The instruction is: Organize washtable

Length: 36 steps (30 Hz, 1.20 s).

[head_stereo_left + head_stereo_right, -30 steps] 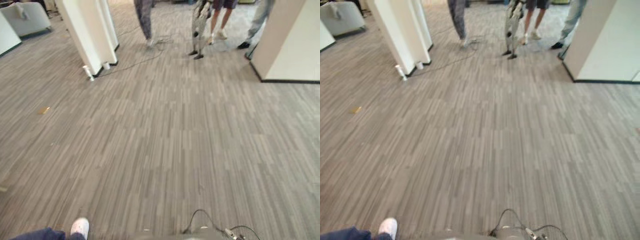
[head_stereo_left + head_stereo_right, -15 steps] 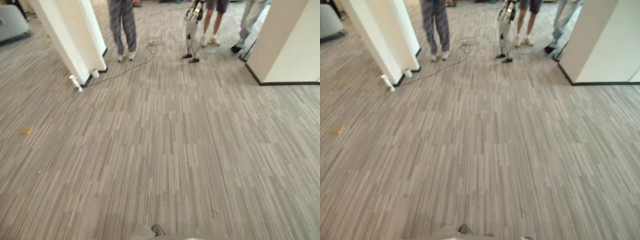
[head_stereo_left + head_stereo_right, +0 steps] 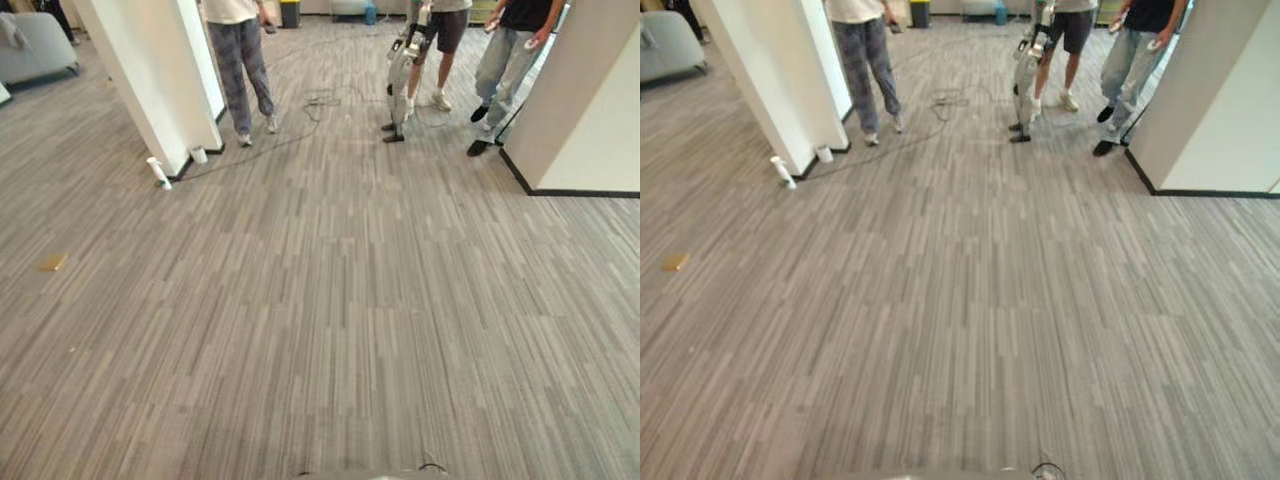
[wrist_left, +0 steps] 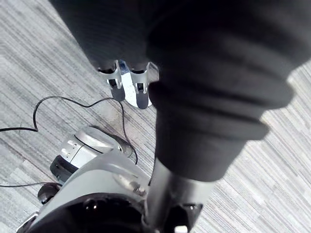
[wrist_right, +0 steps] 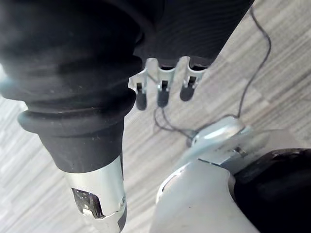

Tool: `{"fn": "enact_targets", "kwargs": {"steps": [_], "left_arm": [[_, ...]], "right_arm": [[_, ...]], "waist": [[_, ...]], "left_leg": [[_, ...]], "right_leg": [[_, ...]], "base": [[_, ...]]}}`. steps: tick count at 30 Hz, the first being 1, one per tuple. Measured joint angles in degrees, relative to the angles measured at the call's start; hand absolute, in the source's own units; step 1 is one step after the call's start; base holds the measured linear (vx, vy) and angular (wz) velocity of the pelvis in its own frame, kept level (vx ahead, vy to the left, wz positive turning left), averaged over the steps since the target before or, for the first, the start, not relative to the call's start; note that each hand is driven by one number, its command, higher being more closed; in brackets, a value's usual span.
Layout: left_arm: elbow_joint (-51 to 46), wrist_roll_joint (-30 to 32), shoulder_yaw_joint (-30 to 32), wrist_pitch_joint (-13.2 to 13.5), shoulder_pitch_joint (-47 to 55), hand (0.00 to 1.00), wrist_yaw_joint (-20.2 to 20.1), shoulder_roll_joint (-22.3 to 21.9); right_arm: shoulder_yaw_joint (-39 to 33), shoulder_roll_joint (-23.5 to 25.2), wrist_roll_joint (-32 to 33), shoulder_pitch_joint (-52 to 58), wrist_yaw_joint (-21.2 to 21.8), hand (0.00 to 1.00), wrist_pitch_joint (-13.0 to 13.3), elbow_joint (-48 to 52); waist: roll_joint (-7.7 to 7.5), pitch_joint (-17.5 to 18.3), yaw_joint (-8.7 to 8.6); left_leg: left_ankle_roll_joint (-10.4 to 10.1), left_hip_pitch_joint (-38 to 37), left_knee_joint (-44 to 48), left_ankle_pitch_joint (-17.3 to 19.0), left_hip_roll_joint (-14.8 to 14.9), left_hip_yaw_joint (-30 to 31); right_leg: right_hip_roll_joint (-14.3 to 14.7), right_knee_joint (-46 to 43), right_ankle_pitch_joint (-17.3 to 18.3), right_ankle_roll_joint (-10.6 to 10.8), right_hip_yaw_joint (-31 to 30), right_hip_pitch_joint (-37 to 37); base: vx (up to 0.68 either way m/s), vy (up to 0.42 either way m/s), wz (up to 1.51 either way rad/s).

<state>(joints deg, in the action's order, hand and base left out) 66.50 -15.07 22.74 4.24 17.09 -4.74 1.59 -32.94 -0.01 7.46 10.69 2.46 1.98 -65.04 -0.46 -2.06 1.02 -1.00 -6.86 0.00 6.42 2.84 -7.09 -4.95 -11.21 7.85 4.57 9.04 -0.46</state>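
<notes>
Grey carpet (image 3: 330,300) spreads before us, left robot hand (image 4: 140,90) and right robot hand (image 5: 164,90) dangling loose and empty, so walking to the washtable likely comes next.

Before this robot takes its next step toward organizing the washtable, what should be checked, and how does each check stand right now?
1. Washtable ahead: not ok; the eye views face carpet, a pillar and people.
2. Left hand free: ok; fingers straight, holding nothing.
3. Right hand free: ok; fingers straight, holding nothing.
4. Way forward: not ok; people and a cable lie across it farther on.
5. Floor litter: ok; a bottle by the pillar and a scrap lie off to the left.
</notes>
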Motion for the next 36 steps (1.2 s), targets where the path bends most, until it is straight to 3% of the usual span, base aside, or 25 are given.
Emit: {"fn": "enact_targets", "kwargs": {"steps": [1,2,9,16,19,20,21,22,23,25,28,29,30,31,32,33,34,35,36], "left_arm": [[0.02,0.01,-0.01,-0.01,0.15,0.00,-0.02,-0.01],[0.58,1.79,-2.40,0.04,0.17,0.00,-0.24,0.96],[0.56,1.77,-2.40,0.20,0.15,0.00,-0.25,0.97],[0.54,2.31,-4.60,1.47,-0.57,0.00,0.02,1.61],[-1.42,4.66,-4.63,1.89,-0.43,0.00,-0.19,2.00],[-2.34,5.21,-4.58,1.85,-0.26,0.00,-0.43,2.14],[-2.93,6.77,-4.35,1.69,-0.44,0.00,-0.37,1.83],[-2.92,7.25,-4.25,1.49,-0.64,0.00,-0.27,1.79],[-2.91,7.72,-4.20,1.00,-0.97,0.00,-0.07,1.74],[-2.86,7.92,-4.12,1.04,-0.71,0.00,-0.29,2.38],[-2.65,8.17,-4.11,1.08,-0.69,0.00,-1.23,2.93],[-2.65,8.63,-3.88,1.04,-0.70,0.00,-1.28,2.91],[-2.57,9.32,-2.94,0.75,-0.72,0.00,-1.18,2.12],[-2.07,9.60,-2.19,0.57,-0.62,0.00,-0.82,1.68],[-1.51,9.78,-1.10,0.45,-0.60,0.00,-0.32,1.05],[-2.51,10.03,1.01,0.06,-1.34,0.00,-0.05,-0.11],[-2.98,10.12,1.88,-0.02,-1.37,0.00,-0.18,-0.35],[-3.08,10.19,2.05,-0.62,-0.83,0.00,0.06,-1.52],[-4.49,9.74,4.12,-0.38,-0.11,0.00,-0.03,-2.00]], "right_arm": [[-0.34,-0.02,-0.98,-0.02,0.00,0.00,-0.07,-0.09],[-2.76,-0.61,-3.59,-1.88,-0.04,0.00,-0.37,-3.35],[-1.26,-0.68,-3.18,-1.73,-0.04,0.00,-0.02,-3.14],[2.68,-1.16,1.70,-1.83,-0.03,0.00,1.51,-3.03],[4.74,-0.27,3.53,-1.63,-0.06,0.00,1.71,-0.53],[4.69,-0.01,3.70,-0.77,-0.02,0.00,1.63,0.33],[4.64,-0.15,3.97,-0.57,0.05,0.00,1.57,1.59],[4.45,-0.32,4.41,-0.31,0.05,0.00,1.69,2.56],[4.60,-0.13,5.49,-0.11,0.05,0.00,2.08,3.64],[4.52,0.22,6.23,0.29,-0.20,0.00,2.15,3.46],[3.29,0.84,8.33,0.28,-1.04,0.00,2.64,3.39],[1.67,1.37,8.85,0.45,-1.10,0.00,2.40,3.25],[0.59,1.18,10.52,0.98,-1.10,0.00,2.21,3.52],[0.32,1.45,10.56,1.08,-1.15,0.00,2.03,3.39],[-0.40,1.29,10.57,0.95,-1.16,0.00,1.85,3.31],[-0.46,0.98,10.52,-0.71,-1.22,0.00,1.81,3.71],[-0.36,0.67,10.43,-0.97,-1.12,0.00,1.84,4.49],[-0.58,1.16,10.24,-0.78,-1.08,0.00,1.77,5.91],[-0.27,1.24,9.95,-0.10,-1.21,0.00,1.53,6.64]], "waist": [[0.02,0.33,-0.04],[-0.24,0.18,-0.20],[-0.34,0.17,-0.22],[-0.82,-1.41,-0.13],[-2.36,-3.05,-0.10],[-2.78,-3.31,-0.01],[-2.28,-4.07,-0.04],[-1.71,-4.48,-0.20],[-0.68,-5.02,-0.18],[-1.15,-5.11,0.02],[-1.26,-5.54,-0.21],[-1.11,-5.67,-0.32],[0.58,-5.06,-1.38],[0.45,-4.75,-1.56],[1.73,-4.31,-1.54],[1.60,-5.02,-1.56],[1.14,-6.04,-1.99],[2.98,-4.88,-1.73],[1.50,-4.76,-1.33]], "left_leg": [[-0.14,-0.01,-0.12,-0.08,0.06,0.47],[-0.45,-1.72,-5.34,-3.62,-0.88,3.08],[-0.44,-0.29,-5.34,-3.62,-0.80,2.85],[-0.29,1.58,-5.33,-3.47,-1.00,2.56],[1.80,2.19,-2.06,-0.10,-3.16,1.90],[2.51,2.33,0.71,2.44,-3.66,1.96],[3.46,2.35,4.29,5.59,-3.88,2.38],[4.07,1.79,5.42,6.70,-3.59,2.59],[4.37,0.53,6.89,8.41,-2.23,2.39],[4.04,-1.97,6.22,9.66,-0.93,2.21],[3.02,-4.19,5.93,13.08,0.27,3.13],[2.62,-5.32,5.90,14.82,0.52,4.03],[1.05,-7.65,5.11,16.19,3.08,5.13],[0.31,-8.41,5.64,15.83,3.16,5.54],[-1.21,-8.36,7.26,14.91,4.34,5.19],[-1.62,-7.50,12.59,9.00,4.75,5.48],[-1.11,-7.32,15.70,6.06,3.85,5.31],[-1.73,-4.07,26.59,1.78,5.46,5.27],[-3.16,0.09,39.75,-5.31,5.58,5.23]], "right_leg": [[0.19,1.13,-0.40,-0.34,0.43,0.70],[1.08,10.34,-5.37,0.37,1.70,5.07],[1.12,10.09,-5.36,0.38,1.46,3.37],[0.77,9.06,-4.79,0.51,1.32,1.28],[-3.68,-2.35,2.77,4.66,1.90,-2.77],[-5.36,-8.39,4.66,4.53,1.92,-4.10],[-6.83,-21.32,4.85,4.67,1.04,-8.95],[-7.34,-28.71,3.71,3.37,0.26,-12.67],[-6.93,-34.84,5.02,2.67,-0.57,-16.78],[-6.12,-33.73,5.44,2.68,1.19,-21.11],[-4.17,-18.87,3.39,1.42,2.22,-25.03],[-3.51,-13.36,0.74,0.08,2.03,-26.00],[-1.56,-13.14,-3.77,-2.32,2.46,-25.73],[-0.99,-13.29,-6.33,-2.08,2.24,-24.94],[-0.82,-14.84,-6.14,-2.91,2.40,-24.67],[-2.66,-21.87,-4.90,-5.04,4.19,-25.17],[-3.06,-26.58,-3.87,-5.41,4.92,-26.48],[0.61,-20.18,-2.53,-5.46,5.62,-22.94],[1.10,-14.28,-0.57,-8.39,7.35,-17.38]], "base": [[0.12,-0.044,0.17],[0.04,-0.016,0.08],[0.00,-0.002,-0.01],[0.03,-0.006,-0.02],[0.07,0.054,0.16],[0.09,0.044,0.19],[0.08,0.062,0.06],[0.11,0.087,-0.05],[0.15,0.113,-0.13],[0.28,0.091,-0.11],[0.46,-0.003,0.18],[0.71,-0.145,0.64],[0.78,-0.145,0.80],[0.71,-0.126,0.69],[0.75,-0.156,0.39],[0.72,-0.196,0.29],[0.81,-0.312,0.20],[0.63,-0.322,0.01],[0.63,-0.303,-0.34]]}}
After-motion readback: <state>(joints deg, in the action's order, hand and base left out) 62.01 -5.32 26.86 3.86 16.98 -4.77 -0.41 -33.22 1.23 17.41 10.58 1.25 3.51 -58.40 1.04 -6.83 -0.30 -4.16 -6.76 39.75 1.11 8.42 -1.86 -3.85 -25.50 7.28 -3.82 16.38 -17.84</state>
